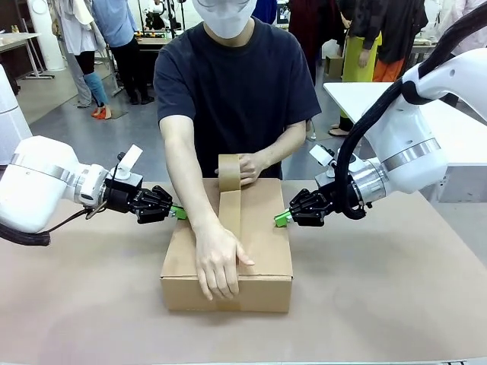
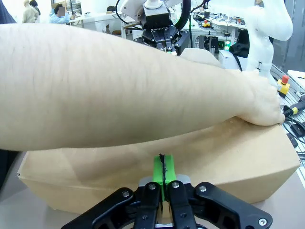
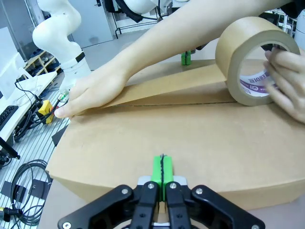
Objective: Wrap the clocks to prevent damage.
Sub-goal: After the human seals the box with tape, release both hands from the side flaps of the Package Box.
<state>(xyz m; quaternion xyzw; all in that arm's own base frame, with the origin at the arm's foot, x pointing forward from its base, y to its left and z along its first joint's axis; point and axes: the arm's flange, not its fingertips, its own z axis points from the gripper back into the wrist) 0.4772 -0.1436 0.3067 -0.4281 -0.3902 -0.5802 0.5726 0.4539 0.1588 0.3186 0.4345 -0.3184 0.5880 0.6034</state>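
Cardboard box [image 1: 262, 243] sits mid-table, flaps down, long axis running near to far; any clocks would be inside, none can be seen. A strip of brown tape [image 1: 230, 213] runs along the centre seam from the near edge toward the far end, where it is not yet pressed flat. The person's one hand [image 1: 219, 262] pins the tape end over the near edge of the box; the other hand [image 1: 249, 166] holds the tape roll [image 1: 228, 172] upright at the far end of the lid. Left gripper [image 1: 178, 212] has its green pads closed together with nothing between them, tips touching or just beside the box's left side wall. Right gripper [image 1: 281, 219] is likewise closed and empty, tips against the right side wall. Both seem to brace the box from either side. Step in hand, by my reading: sealing the top seam, the arms steadying while the person tapes. Next move likely calls for the tape to be drawn down over the far edge, cut and smoothed; the grippers should hold their pressure evenly, since uneven pushing could slide or skew the box under the tape.
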